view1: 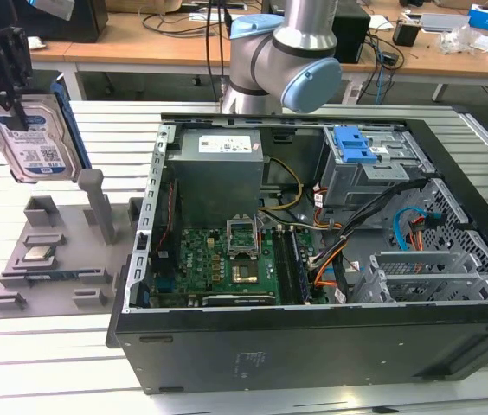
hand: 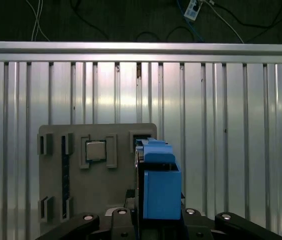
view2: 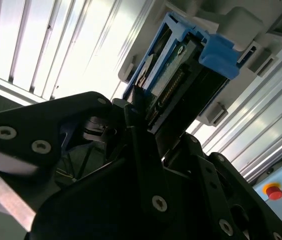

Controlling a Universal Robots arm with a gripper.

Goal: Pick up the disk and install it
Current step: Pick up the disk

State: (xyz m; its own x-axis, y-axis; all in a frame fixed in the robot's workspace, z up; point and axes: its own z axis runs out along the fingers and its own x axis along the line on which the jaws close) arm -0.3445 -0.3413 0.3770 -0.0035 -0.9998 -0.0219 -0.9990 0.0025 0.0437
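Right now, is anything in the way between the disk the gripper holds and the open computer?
The gripper is shut on the disk, so nothing separates those two. Between the disk and the drive cage lie the computer case's side wall and the grey power supply, with open space above them.

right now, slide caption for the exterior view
Gripper holding the disk upright over the grey tray, beside the open computer case.

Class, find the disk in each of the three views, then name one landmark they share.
Exterior view: the disk hangs in the claw at the exterior view's left, above the grey tray.
Second wrist view: the disk, end-on, juts from the claw.
First wrist view: the disk, edge-on, beside the tray's chip.
Shared landmark: the slatted table.
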